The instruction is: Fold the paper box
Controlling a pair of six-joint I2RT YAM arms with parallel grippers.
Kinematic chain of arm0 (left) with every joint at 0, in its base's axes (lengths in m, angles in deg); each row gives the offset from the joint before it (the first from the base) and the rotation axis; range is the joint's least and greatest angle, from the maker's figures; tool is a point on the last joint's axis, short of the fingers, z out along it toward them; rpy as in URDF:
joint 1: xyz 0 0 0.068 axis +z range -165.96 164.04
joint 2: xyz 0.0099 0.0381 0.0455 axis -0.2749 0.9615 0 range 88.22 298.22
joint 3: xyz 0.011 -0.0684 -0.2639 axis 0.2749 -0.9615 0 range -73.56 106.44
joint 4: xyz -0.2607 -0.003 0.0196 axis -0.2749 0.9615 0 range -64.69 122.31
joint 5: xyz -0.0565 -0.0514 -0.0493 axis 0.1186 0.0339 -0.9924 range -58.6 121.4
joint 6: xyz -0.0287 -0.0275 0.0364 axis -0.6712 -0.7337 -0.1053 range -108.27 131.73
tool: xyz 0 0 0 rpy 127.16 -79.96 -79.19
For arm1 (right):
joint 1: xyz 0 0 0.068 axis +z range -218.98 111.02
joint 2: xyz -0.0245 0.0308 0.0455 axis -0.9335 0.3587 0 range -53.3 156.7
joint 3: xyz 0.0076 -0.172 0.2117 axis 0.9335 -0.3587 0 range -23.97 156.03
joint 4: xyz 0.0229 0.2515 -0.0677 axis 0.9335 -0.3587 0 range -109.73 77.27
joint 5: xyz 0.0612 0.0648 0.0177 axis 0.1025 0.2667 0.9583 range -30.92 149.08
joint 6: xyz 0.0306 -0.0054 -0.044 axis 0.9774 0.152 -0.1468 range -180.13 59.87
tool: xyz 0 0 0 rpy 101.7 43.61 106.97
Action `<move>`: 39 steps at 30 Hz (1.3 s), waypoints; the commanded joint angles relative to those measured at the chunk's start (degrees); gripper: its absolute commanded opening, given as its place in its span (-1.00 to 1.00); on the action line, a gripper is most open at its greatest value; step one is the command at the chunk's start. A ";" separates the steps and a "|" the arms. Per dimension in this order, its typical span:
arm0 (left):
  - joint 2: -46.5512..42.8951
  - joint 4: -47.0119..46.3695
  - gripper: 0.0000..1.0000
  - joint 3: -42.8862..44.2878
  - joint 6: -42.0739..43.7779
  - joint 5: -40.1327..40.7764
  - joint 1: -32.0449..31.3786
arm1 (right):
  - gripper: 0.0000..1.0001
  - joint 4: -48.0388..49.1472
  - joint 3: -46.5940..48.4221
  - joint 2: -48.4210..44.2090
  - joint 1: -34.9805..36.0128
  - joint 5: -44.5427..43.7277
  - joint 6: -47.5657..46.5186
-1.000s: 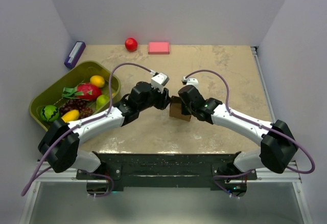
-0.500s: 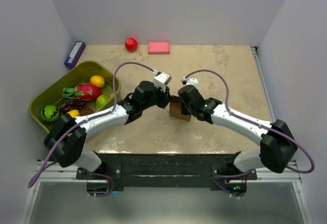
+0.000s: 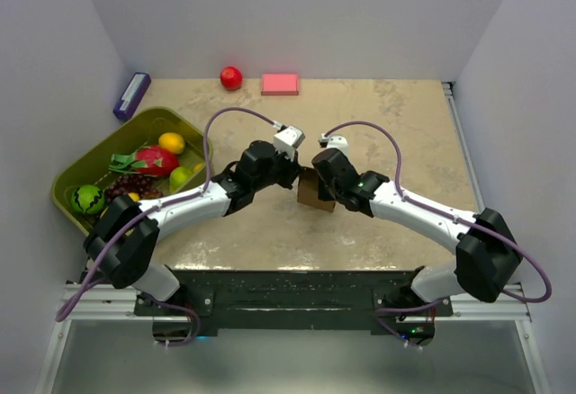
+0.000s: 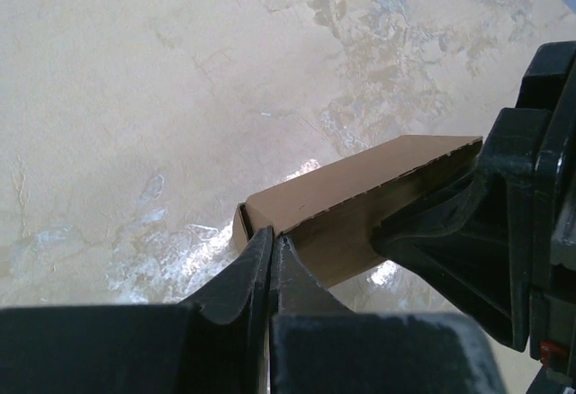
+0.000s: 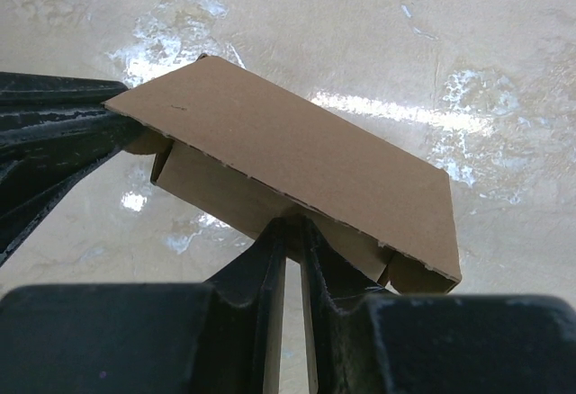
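Note:
The paper box [image 3: 313, 193] is a small brown cardboard carton, held a little above the tabletop at mid-table between my two grippers. My right gripper [image 3: 321, 183] is shut on its side wall just under the top panel; its fingertips [image 5: 286, 229] pinch the cardboard [image 5: 297, 165] with a narrow gap between them. My left gripper [image 3: 294, 176] is shut, fingers pressed together. Its tips [image 4: 273, 239] rest against the near top edge of the box [image 4: 360, 187] with nothing visible between them. The right arm's black fingers [image 4: 450, 228] show on the box's far end.
An olive tray [image 3: 79, 162] of toy fruit stands at the left. A purple box [image 3: 131, 94], a red ball [image 3: 231, 77] and a pink block [image 3: 280, 84] lie along the back. White walls close in the left, back and right sides.
My left gripper has closed its jaws and edged right against the box. The right gripper keeps its hold; the box has barely shifted.

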 commanded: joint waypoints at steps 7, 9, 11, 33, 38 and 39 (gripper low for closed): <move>1.06 -3.11 -1.00 0.07 3.10 -2.31 -0.35 | -0.66 -5.25 -0.60 3.25 0.01 2.05 -0.53; 1.06 -3.03 -1.00 -0.46 3.54 -2.22 -0.44 | -0.58 -5.86 0.02 2.82 -0.08 2.23 -0.44; 1.06 -2.85 -1.00 -1.25 3.63 -1.53 -0.44 | -0.49 -6.21 0.28 2.11 0.01 2.92 -0.53; 2.29 -2.32 -1.00 -4.68 4.78 0.50 -0.79 | -0.16 -3.58 3.18 -7.20 -0.08 26.49 -3.69; 2.91 -2.32 -1.00 -5.21 4.86 1.03 -0.79 | -0.27 -6.03 5.20 -7.99 -1.39 24.30 -3.78; 2.91 -2.32 -1.00 -5.38 4.78 1.03 -0.79 | -0.28 -6.04 5.29 -8.17 -1.83 23.94 -3.34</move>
